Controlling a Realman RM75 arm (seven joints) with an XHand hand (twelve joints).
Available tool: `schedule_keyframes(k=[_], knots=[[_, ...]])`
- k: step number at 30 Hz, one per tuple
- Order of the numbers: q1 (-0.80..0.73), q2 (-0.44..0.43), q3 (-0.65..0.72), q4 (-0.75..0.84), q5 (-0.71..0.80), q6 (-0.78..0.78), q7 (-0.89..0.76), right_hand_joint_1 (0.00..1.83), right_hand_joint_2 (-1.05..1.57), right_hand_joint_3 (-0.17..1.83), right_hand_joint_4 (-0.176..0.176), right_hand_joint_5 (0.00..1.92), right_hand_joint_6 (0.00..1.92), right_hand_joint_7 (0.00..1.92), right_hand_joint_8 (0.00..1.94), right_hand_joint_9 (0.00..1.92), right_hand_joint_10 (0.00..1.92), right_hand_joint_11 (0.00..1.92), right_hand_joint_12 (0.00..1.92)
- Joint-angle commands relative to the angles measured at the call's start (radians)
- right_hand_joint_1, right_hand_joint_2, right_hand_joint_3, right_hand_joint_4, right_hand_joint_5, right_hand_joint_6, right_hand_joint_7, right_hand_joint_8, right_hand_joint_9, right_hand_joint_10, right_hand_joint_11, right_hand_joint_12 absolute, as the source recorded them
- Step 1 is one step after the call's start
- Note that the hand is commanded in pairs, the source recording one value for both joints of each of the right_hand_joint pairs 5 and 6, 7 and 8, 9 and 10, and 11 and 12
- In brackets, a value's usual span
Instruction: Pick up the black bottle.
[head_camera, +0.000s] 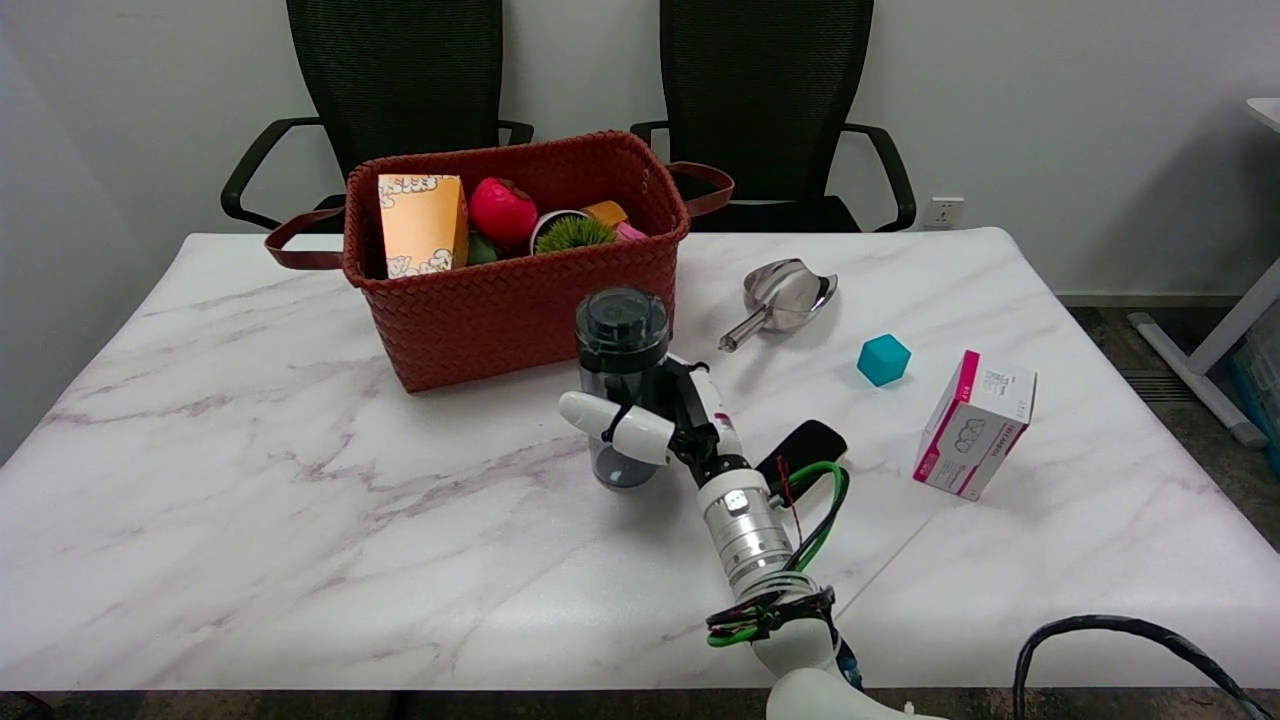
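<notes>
The black bottle (621, 385) stood upright near the middle of the table (250, 520), just in front of the basket (500, 290), its dark lid uppermost and its smoky body resting on the marble top; whether it had left the surface at all could not be told. The right hand (665, 420) was wrapped around the bottle's middle: one white finger (615, 423) crossed the front of it, and the rest of the hand pressed in from the bottle's right side, so the fingers were closed on the bottle rather than spread. The arm (745, 530) ran back from there toward the table's near edge, with green and black cables looped beside the wrist.

Just behind the wrist lay a small flat black thing (812, 443), too hidden to name. The basket, woven and red-brown with strap handles, sat toward the far edge and held an orange box (422, 225), a red ball (503, 211), a little green plant (572, 233) and other bits partly covered. To the right of the basket lay a metal scoop (785, 297), then a teal block (884, 360), and nearer the right edge a white and pink box (975, 423) standing tilted. Two black office chairs (770, 110) stood beyond the far edge.
</notes>
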Motion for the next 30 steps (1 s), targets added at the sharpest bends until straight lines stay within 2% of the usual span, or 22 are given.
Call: schedule_keyframes(k=[1,5,17,30], knots=[[-0.008,-0.003,0.001,0.003,-0.001,0.034,0.009,0.92,0.85,-0.17,0.0,0.94,0.94,0.97,0.97,0.81,0.81,0.75,0.75],[-0.008,-0.003,-0.003,0.008,-0.004,0.055,0.009,0.91,0.86,-0.17,0.0,1.01,1.01,1.02,1.02,0.84,0.84,0.78,0.78],[0.007,0.0,0.005,0.047,-0.064,0.103,0.009,0.91,0.89,-0.17,0.0,1.01,1.01,1.08,1.08,0.93,0.93,0.88,0.88],[0.119,0.008,0.036,0.074,-0.132,0.106,0.009,0.92,0.9,-0.17,0.0,1.0,1.0,1.1,1.1,0.95,0.95,0.93,0.93]])
